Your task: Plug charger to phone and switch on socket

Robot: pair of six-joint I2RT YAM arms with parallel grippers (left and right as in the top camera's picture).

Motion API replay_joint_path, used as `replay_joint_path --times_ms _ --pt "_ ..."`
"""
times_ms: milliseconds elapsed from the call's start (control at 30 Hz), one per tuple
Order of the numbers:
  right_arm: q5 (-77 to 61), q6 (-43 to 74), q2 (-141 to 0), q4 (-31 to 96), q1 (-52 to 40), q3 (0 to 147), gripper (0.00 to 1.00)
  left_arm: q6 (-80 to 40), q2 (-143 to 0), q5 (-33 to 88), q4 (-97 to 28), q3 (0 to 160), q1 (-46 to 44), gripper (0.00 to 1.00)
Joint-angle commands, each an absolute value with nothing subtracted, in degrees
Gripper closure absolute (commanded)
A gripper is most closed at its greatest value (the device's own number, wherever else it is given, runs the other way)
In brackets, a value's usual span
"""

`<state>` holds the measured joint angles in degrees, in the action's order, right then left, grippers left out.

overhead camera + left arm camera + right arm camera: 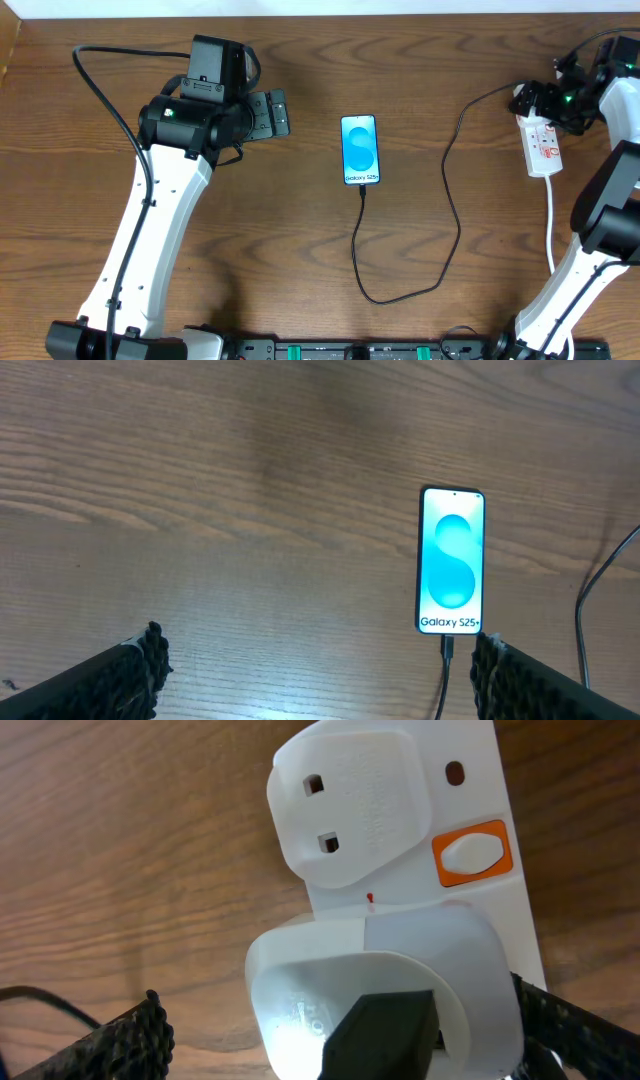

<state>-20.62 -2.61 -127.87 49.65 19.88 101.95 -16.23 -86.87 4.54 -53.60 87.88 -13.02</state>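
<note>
The phone [360, 150] is seen screen-up at the centre of the bench [260, 260], its lower edge met by the charger [455, 200]. The socket [543, 150] is placed upper right, under the released right gripper [345, 1020]. The left gripper [320, 660] is likewise released.

Shows the table [300, 250] in warm brown, streaked with darker wood grain. Gives the phone [360, 150] a black edge and a bright blue screen with pale wave shapes and black lettering. Draws the charger cable [455, 200] in thin black, up to a white plug [400, 970] with a black connector [385, 1030] set in it. Renders the power strip [480, 780] white, with a white switch [471, 852] framed in orange and a tiny red mark [370, 899]; white again for its cord [550, 220]. Dresses the left arm [160, 230] and right arm [570, 270] in white with black joints, and the ribbed fingers [130, 680] of the left gripper [320, 680] in black.
</note>
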Motion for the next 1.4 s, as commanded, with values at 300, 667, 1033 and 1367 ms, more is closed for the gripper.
replay_joint_path --times_ms 300,667,1033,1367 --pt "-13.82 -2.15 -128.64 49.69 17.67 101.01 0.01 -15.49 -86.87 3.99 -53.76 88.40 -13.08 0.02" --pt "-24.10 -0.64 -128.64 51.16 17.56 101.01 0.01 -15.46 -86.87 3.99 -53.76 88.40 -13.08 0.02" --pt "-25.67 1.30 -128.64 52.51 17.52 101.01 0.01 -15.46 -86.87 3.99 -53.76 88.40 -13.08 0.02" --pt "-26.09 2.98 -128.64 53.01 17.52 101.01 0.01 -15.46 -86.85 3.99 -53.76 88.40 -13.08 0.02"
